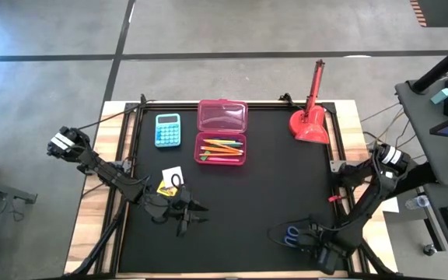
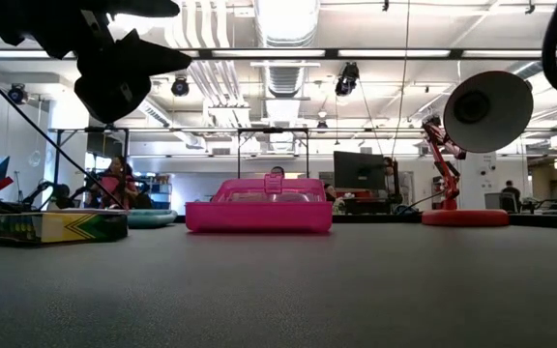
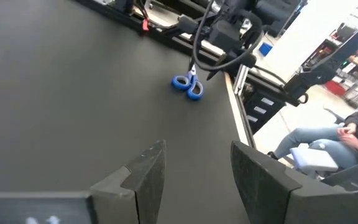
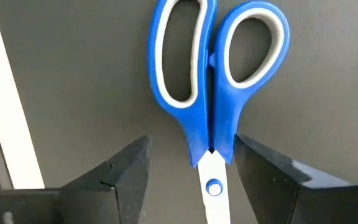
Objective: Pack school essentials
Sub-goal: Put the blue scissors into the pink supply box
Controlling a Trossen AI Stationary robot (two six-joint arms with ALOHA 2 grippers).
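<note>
Blue-handled scissors (image 4: pixel 216 74) lie flat and closed on the black mat near the table's front right (image 1: pixel 290 236). My right gripper (image 4: pixel 191 142) points down over them, open, one finger on each side of the scissors just behind the pivot (image 4: pixel 213 186); I see a gap on both sides. An open pink case (image 1: pixel 222 132) at the far middle holds several pencils and pens (image 1: pixel 222 147). A white-and-yellow pack (image 1: pixel 172 180) lies left of centre. My left gripper (image 3: pixel 194 180) hovers open and empty beside the pack (image 1: pixel 185 214).
A light-blue calculator (image 1: pixel 167 130) lies left of the case. A red desk lamp (image 1: pixel 311 117) stands at the far right corner. The black mat's middle (image 1: pixel 255 194) lies bare between the two arms. A seated person (image 3: pixel 328 143) shows beyond the table's right edge.
</note>
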